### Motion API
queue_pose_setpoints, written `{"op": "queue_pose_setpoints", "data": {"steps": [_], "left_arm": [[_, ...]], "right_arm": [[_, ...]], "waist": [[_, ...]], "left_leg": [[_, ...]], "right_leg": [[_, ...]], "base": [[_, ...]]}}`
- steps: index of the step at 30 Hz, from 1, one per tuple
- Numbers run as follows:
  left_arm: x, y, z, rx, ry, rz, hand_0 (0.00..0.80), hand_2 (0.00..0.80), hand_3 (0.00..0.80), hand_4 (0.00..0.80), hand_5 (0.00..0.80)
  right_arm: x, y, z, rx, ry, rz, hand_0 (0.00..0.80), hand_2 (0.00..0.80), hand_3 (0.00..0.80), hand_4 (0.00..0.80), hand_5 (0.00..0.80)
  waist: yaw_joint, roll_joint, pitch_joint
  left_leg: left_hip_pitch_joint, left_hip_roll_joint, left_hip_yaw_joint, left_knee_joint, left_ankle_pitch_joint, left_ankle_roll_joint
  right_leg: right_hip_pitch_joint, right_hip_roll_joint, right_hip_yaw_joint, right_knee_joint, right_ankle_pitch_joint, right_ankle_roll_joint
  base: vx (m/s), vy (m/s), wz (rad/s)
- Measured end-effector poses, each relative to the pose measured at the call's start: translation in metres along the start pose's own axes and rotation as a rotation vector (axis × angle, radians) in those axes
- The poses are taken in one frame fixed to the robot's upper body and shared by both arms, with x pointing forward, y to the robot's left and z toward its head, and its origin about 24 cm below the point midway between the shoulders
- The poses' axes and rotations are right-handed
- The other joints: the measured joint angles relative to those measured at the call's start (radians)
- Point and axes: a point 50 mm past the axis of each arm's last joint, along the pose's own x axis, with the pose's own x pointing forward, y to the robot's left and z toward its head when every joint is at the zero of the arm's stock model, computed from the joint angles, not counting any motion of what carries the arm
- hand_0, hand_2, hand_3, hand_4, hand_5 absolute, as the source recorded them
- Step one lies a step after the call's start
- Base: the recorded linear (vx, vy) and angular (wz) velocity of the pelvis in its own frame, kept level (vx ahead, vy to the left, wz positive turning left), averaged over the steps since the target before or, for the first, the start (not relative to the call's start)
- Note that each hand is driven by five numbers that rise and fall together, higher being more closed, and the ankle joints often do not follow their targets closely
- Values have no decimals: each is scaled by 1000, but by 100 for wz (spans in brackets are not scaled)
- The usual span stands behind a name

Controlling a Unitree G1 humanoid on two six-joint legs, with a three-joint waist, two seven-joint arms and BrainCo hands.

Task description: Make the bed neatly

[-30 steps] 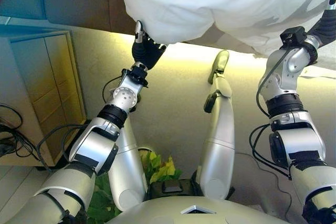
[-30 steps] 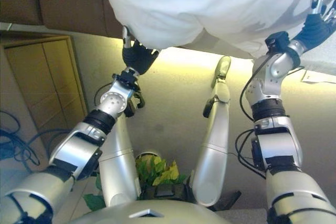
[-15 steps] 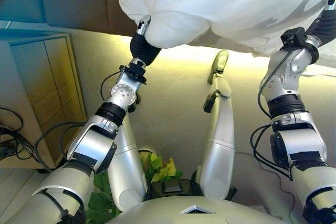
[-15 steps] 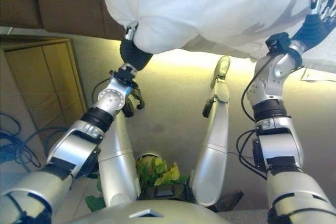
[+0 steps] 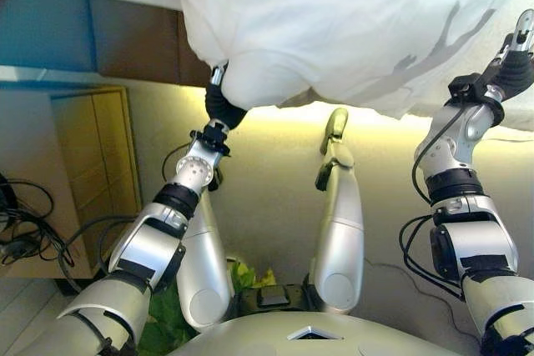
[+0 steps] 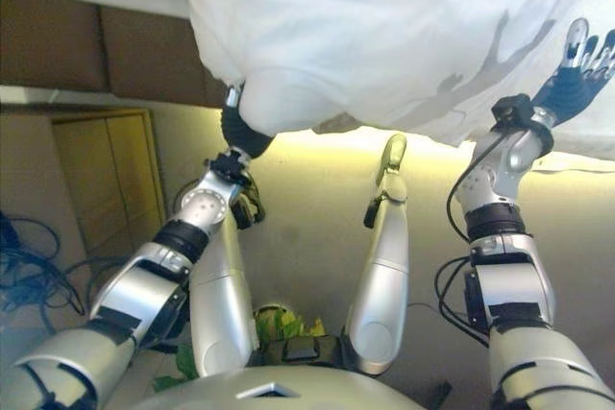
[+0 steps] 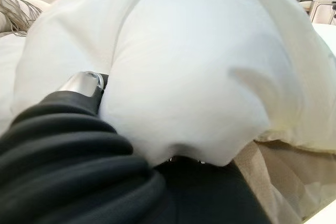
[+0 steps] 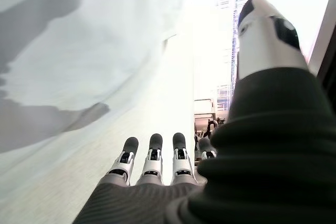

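While the white duvet [image 5: 350, 22] hangs over the bed's near edge, the left hand [image 5: 219, 104] is buried in its corner, fingers hidden; the right hand [image 6: 574, 79] hovers beside it, fingers straight. No writing is legible.

1. The left robot hand [image 5: 219, 99] is hemmed in by the bulging corner of the white duvet [image 5: 350, 22]; its fingers are hidden under the cloth.
2. The right robot hand [image 6: 577, 72] is held with straight fingers over the flat bed sheet, where open room is seen.
3. The wooden cabinet [image 5: 92, 156] is well apart.
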Motion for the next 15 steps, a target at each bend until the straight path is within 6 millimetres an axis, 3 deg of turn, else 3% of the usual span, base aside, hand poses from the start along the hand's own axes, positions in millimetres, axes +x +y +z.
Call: {"op": "queue_pose_setpoints", "data": {"steps": [2, 6, 15], "left_arm": [[-6, 7, -1, -7, 8, 30, 800, 800, 800, 800, 800], [-18, 17, 2, -32, 0, 81, 800, 800, 800, 800, 800], [-50, 46, -1, -40, 33, 255, 800, 800, 800, 800, 800]], "right_arm": [[0, -3, 1, 6, 0, -4, 0, 0, 0, 0, 0], [2, -8, 4, 24, -10, -21, 0, 0, 0, 0, 0], [-1, -22, 5, -12, -4, -48, 0, 0, 0, 0, 0]], "waist": [[2, 0, 0], [13, 0, -1], [34, 0, -1]], "left_leg": [[43, -2, -21, -27, 5, -9], [116, -3, -56, -78, 29, -36], [313, -5, -66, -186, 48, -54]], "right_leg": [[58, -1, -38, -14, -21, -14], [159, 6, -91, -48, -27, -8], [380, 19, -148, -148, -26, -8]], "base": [[50, -109, 19], [57, -130, 22], [76, -44, 9]]}}
